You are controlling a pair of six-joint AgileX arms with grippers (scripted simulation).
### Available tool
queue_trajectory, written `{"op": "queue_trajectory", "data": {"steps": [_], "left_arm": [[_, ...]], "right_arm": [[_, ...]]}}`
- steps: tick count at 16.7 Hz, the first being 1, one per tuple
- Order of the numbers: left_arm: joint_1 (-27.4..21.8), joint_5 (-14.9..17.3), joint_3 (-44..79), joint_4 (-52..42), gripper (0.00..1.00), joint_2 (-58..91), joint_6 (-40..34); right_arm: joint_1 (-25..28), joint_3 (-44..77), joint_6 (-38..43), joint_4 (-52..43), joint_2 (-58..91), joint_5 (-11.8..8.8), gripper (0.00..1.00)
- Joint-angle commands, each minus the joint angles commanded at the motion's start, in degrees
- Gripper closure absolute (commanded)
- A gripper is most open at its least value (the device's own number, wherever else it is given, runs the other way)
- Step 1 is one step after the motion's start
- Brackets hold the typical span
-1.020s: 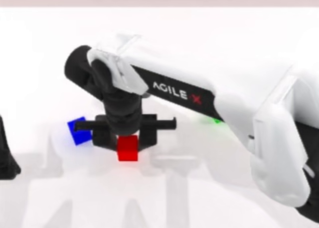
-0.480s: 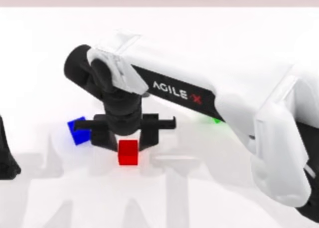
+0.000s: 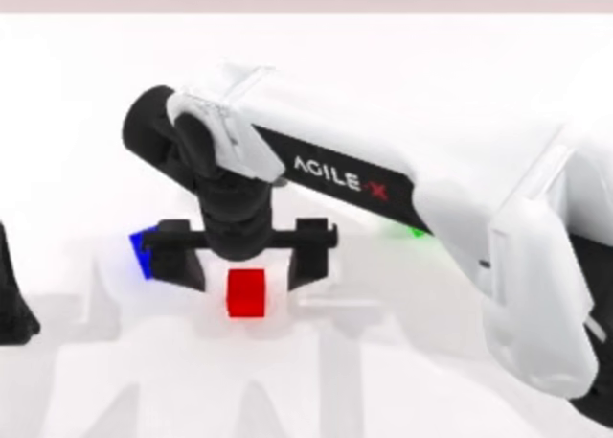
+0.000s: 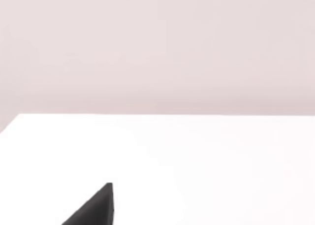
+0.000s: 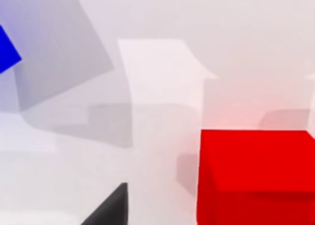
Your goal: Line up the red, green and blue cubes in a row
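Note:
The red cube point(image 3: 246, 294) rests on the white table, between the spread fingers of my right gripper point(image 3: 244, 270) and free of both. That gripper is open and hovers just above and behind the cube. The right wrist view shows the red cube point(image 5: 253, 176) close up and one dark fingertip point(image 5: 110, 208) apart from it. The blue cube point(image 3: 144, 249) lies to the left, partly hidden by the gripper's left finger; its corner point(image 5: 6, 52) also shows in the right wrist view. Only a sliver of the green cube point(image 3: 417, 232) peeks out from under the right arm.
My left arm point(image 3: 10, 304) is parked at the table's left edge; its wrist view shows only bare table and one dark fingertip point(image 4: 96, 208). The right arm's white forearm point(image 3: 460, 198) spans the table's right half.
The right gripper's fingers have spread wide apart and let go of the red cube, which now sits on the table. The left finger now covers more of the blue cube.

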Motion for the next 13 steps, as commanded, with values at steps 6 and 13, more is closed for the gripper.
{"op": "queue_trajectory", "data": {"steps": [6,13], "left_arm": [[0.0,0.0,0.0,0.0,0.00,0.0,0.0],[0.0,0.0,0.0,0.0,0.00,0.0,0.0]], "right_arm": [[-0.1,0.2,0.0,-0.2,0.1,0.0,0.00],[0.2,15.9,0.4,-12.7,3.1,0.0,0.00]]}}
